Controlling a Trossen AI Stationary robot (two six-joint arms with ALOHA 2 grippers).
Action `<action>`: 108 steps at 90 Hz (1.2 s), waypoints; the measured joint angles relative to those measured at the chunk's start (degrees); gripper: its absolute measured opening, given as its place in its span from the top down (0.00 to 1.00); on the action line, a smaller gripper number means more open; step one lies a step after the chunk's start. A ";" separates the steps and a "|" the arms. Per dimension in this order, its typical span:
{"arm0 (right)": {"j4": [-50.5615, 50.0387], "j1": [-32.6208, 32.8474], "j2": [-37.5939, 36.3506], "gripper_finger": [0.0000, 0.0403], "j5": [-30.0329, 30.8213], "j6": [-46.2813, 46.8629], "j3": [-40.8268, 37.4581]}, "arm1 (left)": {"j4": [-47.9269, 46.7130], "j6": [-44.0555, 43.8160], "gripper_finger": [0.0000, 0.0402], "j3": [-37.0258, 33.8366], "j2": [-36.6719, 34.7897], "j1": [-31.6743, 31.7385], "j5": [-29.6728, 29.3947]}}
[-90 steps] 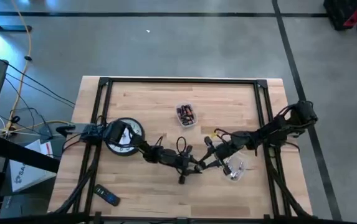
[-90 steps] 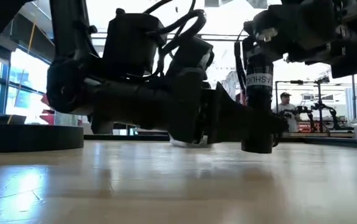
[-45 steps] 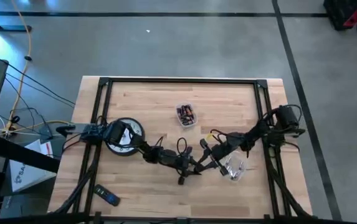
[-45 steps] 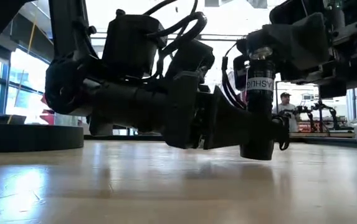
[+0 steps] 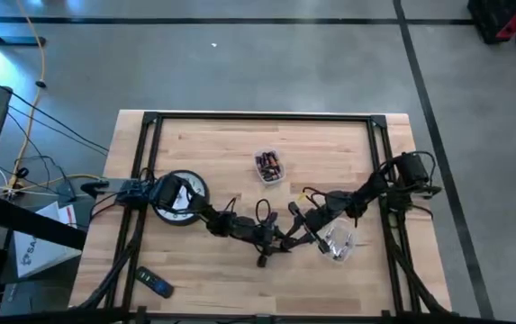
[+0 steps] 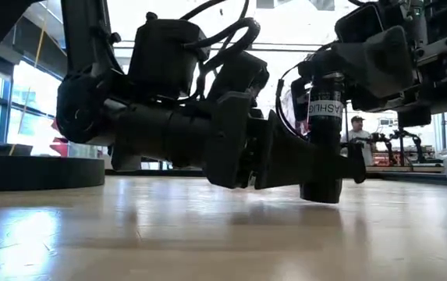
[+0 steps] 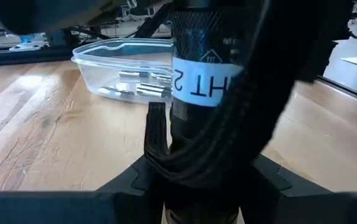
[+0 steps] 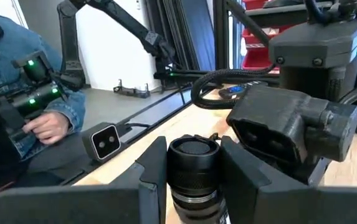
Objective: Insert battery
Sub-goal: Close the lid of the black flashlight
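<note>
Batteries, seemingly, fill both tubs [image 5: 269, 166] [image 5: 339, 243]; right gripper [image 8: 192, 163] clasps flashlight [image 8: 194, 174], left gripper's [image 5: 280, 245] fingers likewise.

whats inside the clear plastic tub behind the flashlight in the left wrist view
The clear plastic tub holds a few small silver cylindrical batteries lying on its floor. Its far right part is hidden behind the black cylindrical flashlight, so a full count is not possible.
</note>
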 joint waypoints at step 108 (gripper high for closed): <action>-8.95 0.16 -0.19 0.81 10.19 0.79 0.15 | 3.83 -3.02 0.65 -0.94 3.14 0.22 -5.26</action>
